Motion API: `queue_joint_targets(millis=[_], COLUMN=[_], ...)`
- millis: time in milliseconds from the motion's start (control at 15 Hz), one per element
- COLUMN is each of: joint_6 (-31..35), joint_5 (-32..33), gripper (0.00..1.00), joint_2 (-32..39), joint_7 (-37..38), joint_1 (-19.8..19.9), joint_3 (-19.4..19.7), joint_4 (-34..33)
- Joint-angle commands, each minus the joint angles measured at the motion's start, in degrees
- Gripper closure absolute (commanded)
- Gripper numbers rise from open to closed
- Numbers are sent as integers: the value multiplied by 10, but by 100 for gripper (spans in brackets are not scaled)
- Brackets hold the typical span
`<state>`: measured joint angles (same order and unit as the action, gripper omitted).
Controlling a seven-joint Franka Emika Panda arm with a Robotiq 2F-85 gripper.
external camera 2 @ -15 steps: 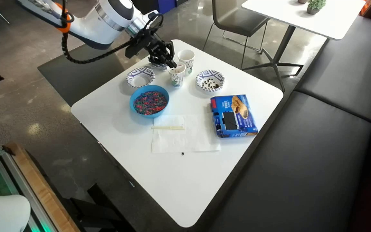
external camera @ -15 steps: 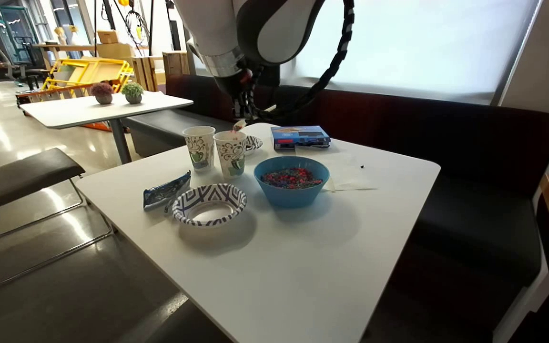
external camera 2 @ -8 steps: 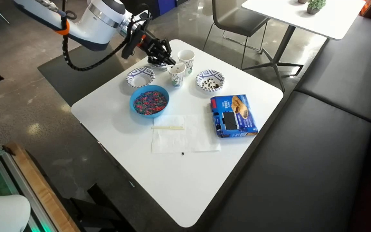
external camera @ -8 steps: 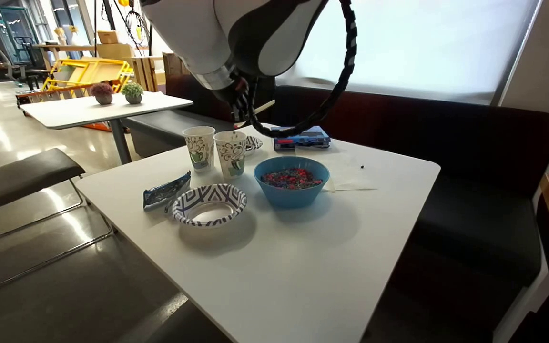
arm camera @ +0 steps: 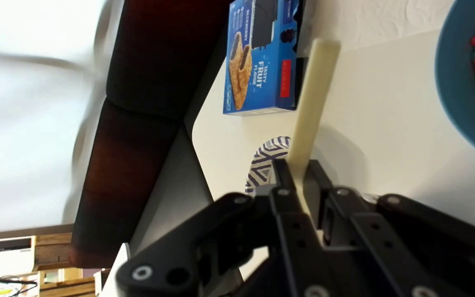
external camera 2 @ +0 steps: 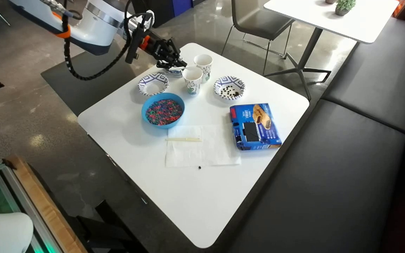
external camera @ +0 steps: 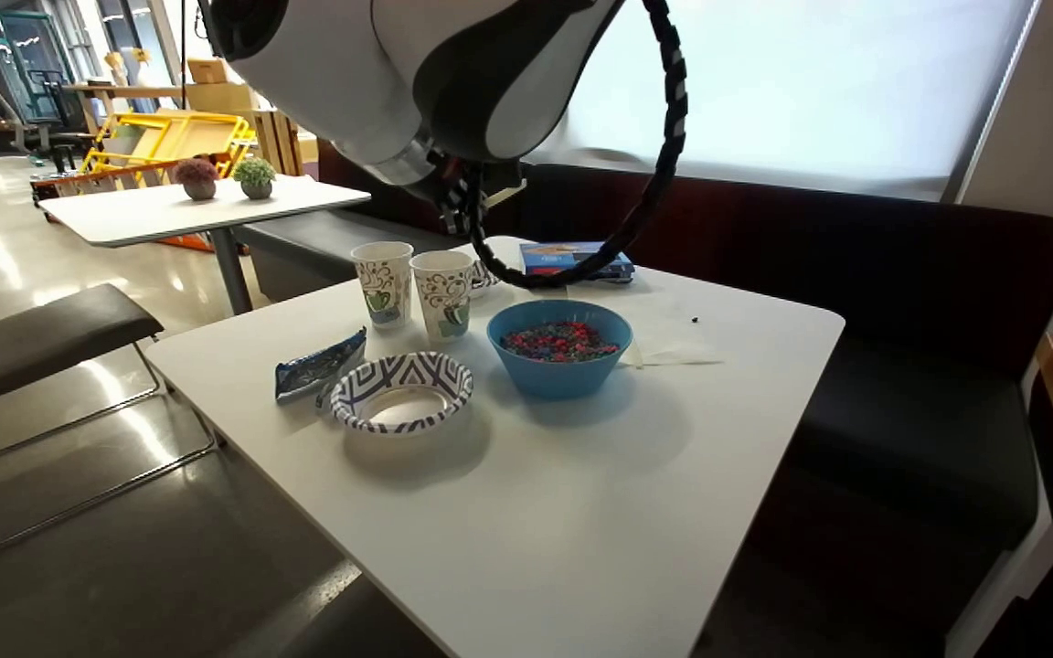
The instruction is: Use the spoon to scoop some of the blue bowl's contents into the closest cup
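Observe in the wrist view the end effector [arm camera: 300, 170], clamped on the spoon [arm camera: 311, 108] with no gap beyond its thickness. Locate the free end, blurred, projecting past the grip; in an exterior view, find a pale length beneath the grip, just beside the rim of the cup [external camera 2: 192, 84]. Cannot tell whether over the rim or short of it, nor whether loaded.

Treat the spoon as light and thin, likely plastic or wooden: stiff lengthwise, apt to flex or snap under side load. Grip at mid-handle, square on the flat faces; leave the scooping end clear. Expect pivoting on contact with a rim.

Treat the cup as light, thin-walled paper, easily dented or tipped; allow clearance also for the second cup [external camera 2: 207, 70], just beside it.

Next, find the blue bowl [external camera: 557, 379], holding plenty of pieces [external camera: 563, 343]: loose and prone to roll off a tilted spoon. Carry level; tilt only above the cup.

Farther along the table [external camera 2: 195, 203], do not confuse the pale stick [external camera 2: 184, 139], flat on the sheet [external camera 2: 206, 154], with the gripped spoon.
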<state>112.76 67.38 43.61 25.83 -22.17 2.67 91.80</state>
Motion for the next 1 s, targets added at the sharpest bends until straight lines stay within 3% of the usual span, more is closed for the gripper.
queue_joint_targets(millis=[0,200,467,600,733,800,933], joint_6=[44,120,302,397,494,429,485], joint_5=[-46,-74,-54,-15,66,10,50], gripper=[97,97,97,97,97,86,86], joint_2=[-76,-148,-217,-246,-255,-224,-236], joint_7=[3,26,88,146,235,161,206], joint_1=[63,108,162,200,221,204,223], joint_3=[-52,-61,-35,-29,4,-13,4], joint_4=[76,166,286,352,394,334,373])
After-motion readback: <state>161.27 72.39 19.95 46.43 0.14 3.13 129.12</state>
